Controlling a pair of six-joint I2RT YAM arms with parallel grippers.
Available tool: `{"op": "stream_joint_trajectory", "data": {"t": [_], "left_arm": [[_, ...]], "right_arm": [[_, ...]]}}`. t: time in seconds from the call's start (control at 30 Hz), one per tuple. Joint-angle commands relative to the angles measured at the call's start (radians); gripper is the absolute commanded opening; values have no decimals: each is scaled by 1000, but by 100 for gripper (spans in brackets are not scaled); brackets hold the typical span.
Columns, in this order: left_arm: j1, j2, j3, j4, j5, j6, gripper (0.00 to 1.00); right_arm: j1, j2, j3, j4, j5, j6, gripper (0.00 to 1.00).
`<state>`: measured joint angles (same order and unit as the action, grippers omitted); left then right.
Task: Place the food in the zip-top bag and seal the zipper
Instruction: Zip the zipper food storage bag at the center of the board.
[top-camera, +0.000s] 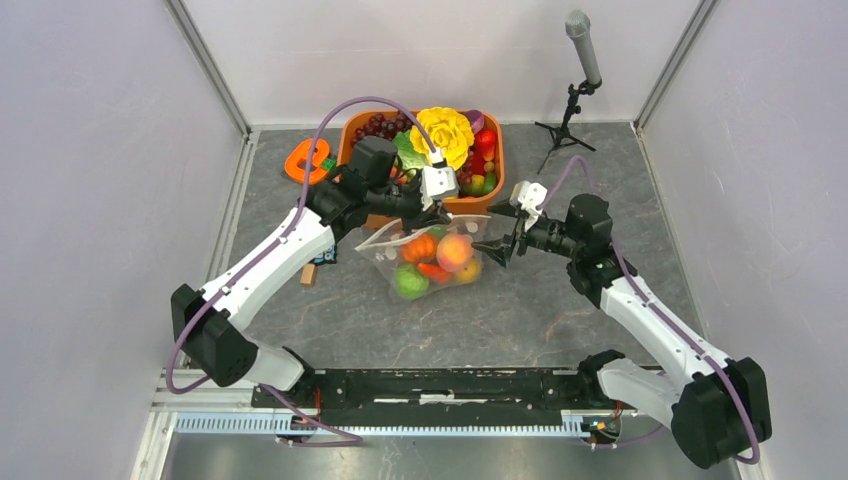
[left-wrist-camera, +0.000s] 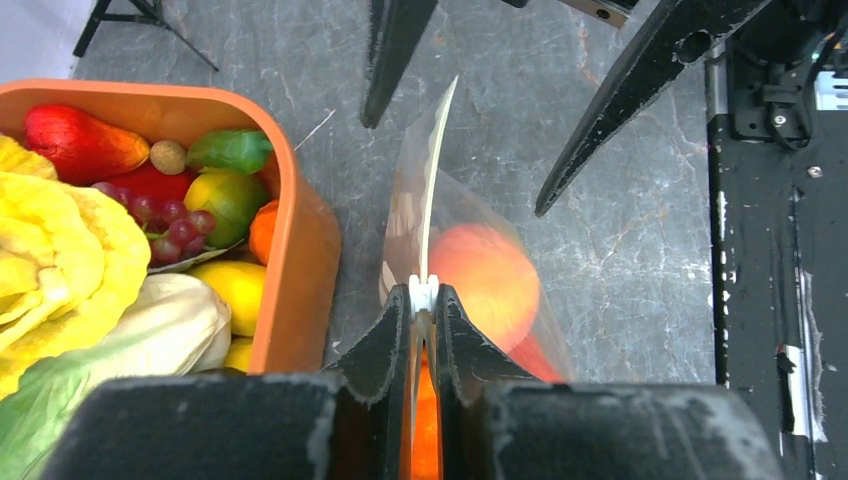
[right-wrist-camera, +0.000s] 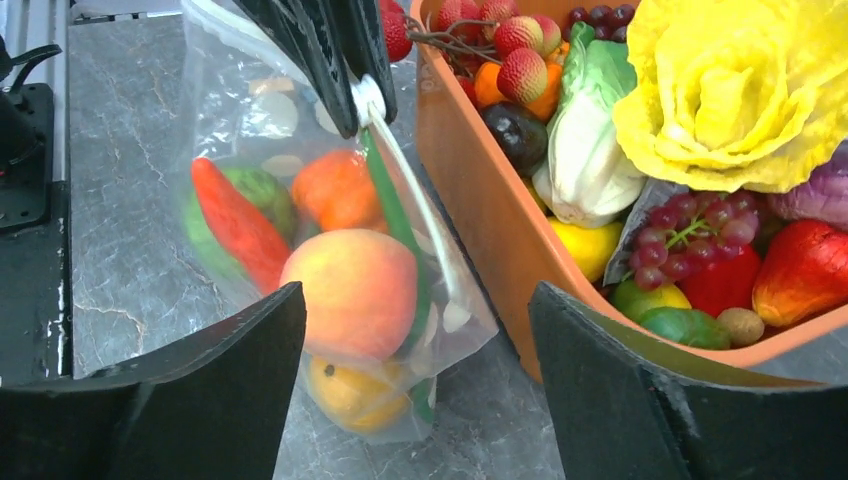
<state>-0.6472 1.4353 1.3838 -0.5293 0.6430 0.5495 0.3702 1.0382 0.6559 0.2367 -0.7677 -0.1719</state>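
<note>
Top view, near edge: both arm bases sit on a black rail (top-camera: 450, 385), with the grey worktop (top-camera: 500, 320) beyond.

Mid-worktop: the zip-top bag (top-camera: 430, 265) lies between the two claws, just in front of the orange tub (top-camera: 497, 180).

Left claw (top-camera: 438, 212): pressed together, pinching the zipper (left-wrist-camera: 432, 200). The left wrist view shows the strip standing on edge, running away from the pinch.

Right claw (top-camera: 497, 248): spread wide, holding nothing. Its fingers (left-wrist-camera: 390, 60) stand either side of the strip's far end, apart from it.

The right wrist view resolves the food in the bag: peach (right-wrist-camera: 350, 290) foremost, long red piece (right-wrist-camera: 235, 225), green piece (right-wrist-camera: 265, 195), orange fruit (right-wrist-camera: 335, 190), yellow piece (right-wrist-camera: 350, 395) lowest. A green band runs beside the white strip.

Unclear:
- Cannot tell whether the zipper is sealed along its whole length.
- In the left wrist view the claw's own fingers hide the near part of the bag.
- Both wrist views cut off the tub.

Far: the tub is heaped with more food, including a yellow leafy head (top-camera: 445, 132) and grapes. A microphone stand (top-camera: 572, 105) is at the far right.
</note>
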Motion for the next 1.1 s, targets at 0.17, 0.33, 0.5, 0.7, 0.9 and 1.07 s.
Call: {"op": "stream_joint_trajectory", "data": {"t": [0.17, 0.33, 0.5, 0.7, 0.9, 1.07], "left_arm": [[-14, -24, 44, 39, 121, -29, 2], [-29, -10, 50, 35, 122, -29, 2], [-35, -3, 68, 34, 121, -39, 2], [-35, -21, 46, 28, 99, -30, 2], [-35, -26, 40, 14, 87, -19, 2], [-35, -27, 37, 12, 95, -23, 2]], "right_arm": [[5, 18, 167, -100, -50, -208, 79], [70, 93, 277, -273, -89, -349, 65], [158, 153, 323, -390, -44, -423, 49], [160, 105, 229, -262, -7, -376, 41], [161, 99, 236, -277, 18, -370, 31], [160, 96, 219, -199, 0, -308, 23]]}}
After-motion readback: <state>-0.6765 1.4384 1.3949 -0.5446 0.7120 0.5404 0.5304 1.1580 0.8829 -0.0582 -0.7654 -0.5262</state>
